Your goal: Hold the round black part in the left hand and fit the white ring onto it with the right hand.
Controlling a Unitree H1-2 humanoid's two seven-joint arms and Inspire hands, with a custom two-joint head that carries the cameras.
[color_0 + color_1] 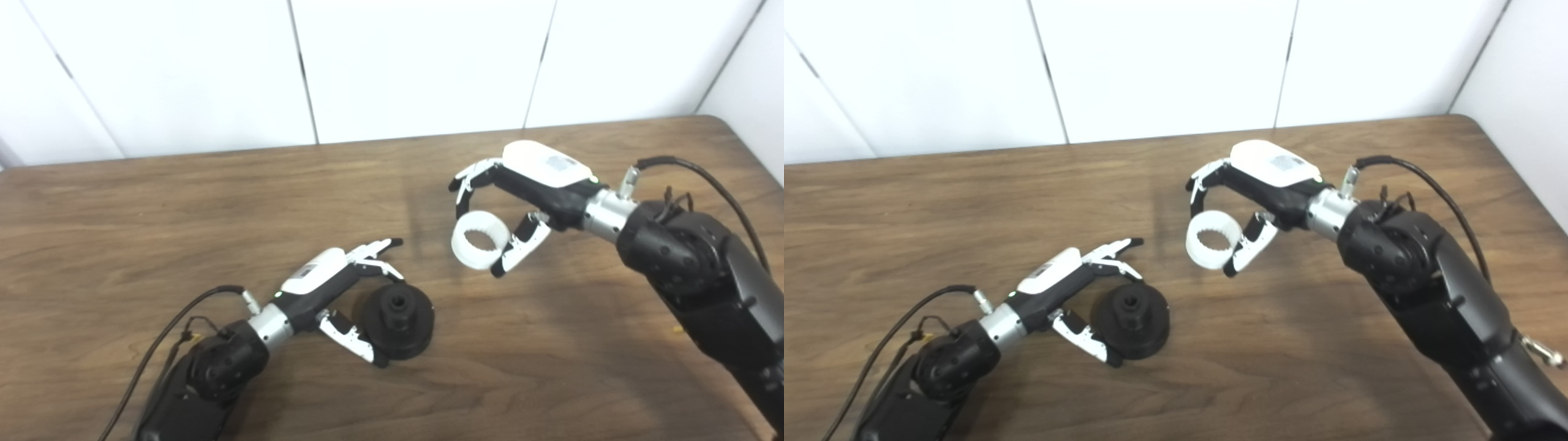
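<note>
The round black part lies on the wooden table at the lower middle, its hub with a centre hole facing up. My left hand is open around its left side. The thumb lies along the part's near-left rim, while the fingers spread over its far rim; no firm grip shows. My right hand hovers above the table to the upper right of the part, shut on the white ring. The ring has teeth on its inner face and its opening faces the cameras.
White wall panels stand behind the table's far edge. The table's right edge and rounded corner lie near my right arm. Cables loop from both forearms.
</note>
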